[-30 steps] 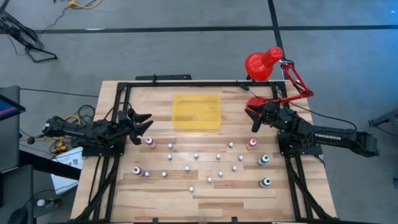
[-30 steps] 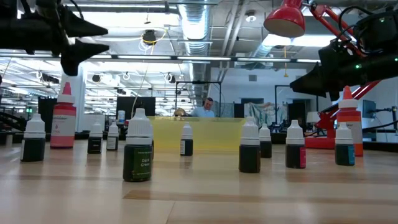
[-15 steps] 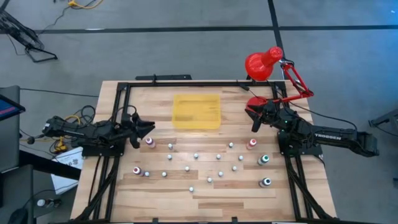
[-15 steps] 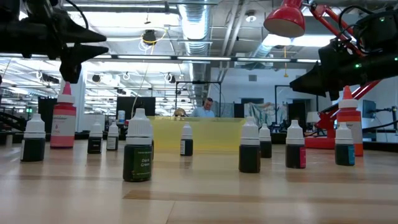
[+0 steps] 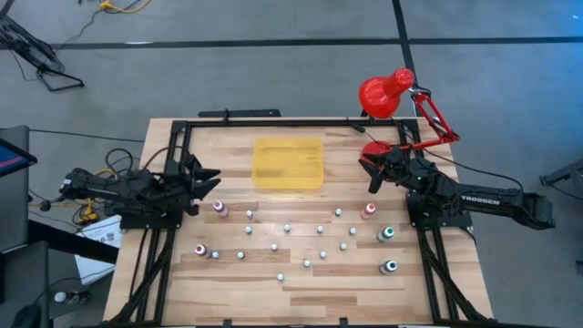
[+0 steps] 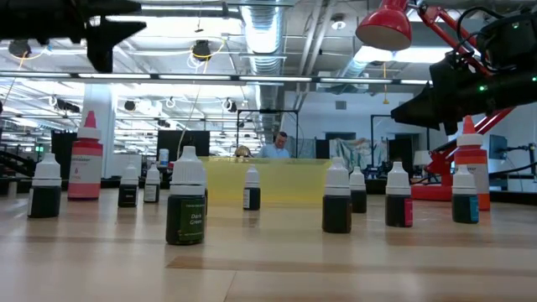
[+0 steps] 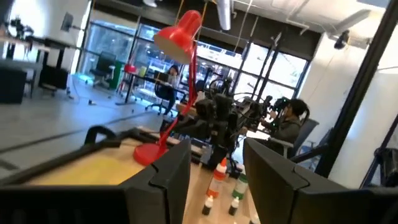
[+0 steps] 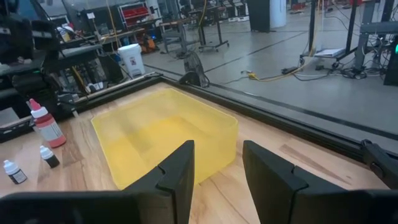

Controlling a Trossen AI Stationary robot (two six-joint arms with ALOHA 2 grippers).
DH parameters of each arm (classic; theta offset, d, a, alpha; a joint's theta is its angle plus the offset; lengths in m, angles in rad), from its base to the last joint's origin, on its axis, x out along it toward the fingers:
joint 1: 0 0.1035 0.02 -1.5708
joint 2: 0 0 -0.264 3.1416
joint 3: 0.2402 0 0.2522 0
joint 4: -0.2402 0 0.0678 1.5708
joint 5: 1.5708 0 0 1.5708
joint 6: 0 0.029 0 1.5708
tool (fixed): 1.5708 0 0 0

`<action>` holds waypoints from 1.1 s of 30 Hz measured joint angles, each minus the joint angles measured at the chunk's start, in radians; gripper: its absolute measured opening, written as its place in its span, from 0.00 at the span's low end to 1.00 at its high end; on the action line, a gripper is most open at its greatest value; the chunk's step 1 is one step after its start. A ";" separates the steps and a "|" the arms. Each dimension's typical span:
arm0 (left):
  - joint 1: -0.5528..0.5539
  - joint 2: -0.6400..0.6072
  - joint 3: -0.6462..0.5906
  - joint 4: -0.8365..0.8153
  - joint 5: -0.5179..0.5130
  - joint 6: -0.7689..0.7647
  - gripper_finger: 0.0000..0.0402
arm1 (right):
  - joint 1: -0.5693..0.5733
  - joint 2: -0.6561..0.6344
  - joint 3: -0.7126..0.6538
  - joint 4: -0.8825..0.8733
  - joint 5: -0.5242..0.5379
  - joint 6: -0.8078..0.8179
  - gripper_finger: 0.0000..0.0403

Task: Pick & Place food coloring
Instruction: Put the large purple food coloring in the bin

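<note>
Several food coloring bottles [image 5: 287, 228] stand upright on their bases across the middle of the wooden table; most are tiny with white caps. Bigger ones are a pink one [image 5: 219, 207], a red one [image 5: 369, 210] and green ones [image 5: 387, 233]. In the low view a dark green bottle [image 6: 185, 205] stands nearest. My left gripper [image 5: 205, 178] hovers open above the table's left side, near the pink bottle. My right gripper [image 5: 372, 173] hovers open on the right, between the yellow tray [image 5: 287, 162] and the red bottle. Both wrist views show open fingers, left [image 7: 217, 186] and right [image 8: 217, 180].
A red desk lamp [image 5: 387, 91] stands at the far right corner, its base just behind my right gripper. A black frame [image 5: 246, 121] runs along the table's edges. The yellow tray [image 8: 168, 137] lies at the far middle. A person [image 7: 292, 121] sits in the room beyond.
My left gripper has risen: in the low view it has moved up toward the picture's top. It stays open. The right arm and the bottles have kept still.
</note>
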 joint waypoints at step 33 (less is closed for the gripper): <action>0.000 0.833 0.693 -1.329 0.019 -0.731 0.39 | 0.000 0.000 0.000 0.000 0.000 0.000 0.31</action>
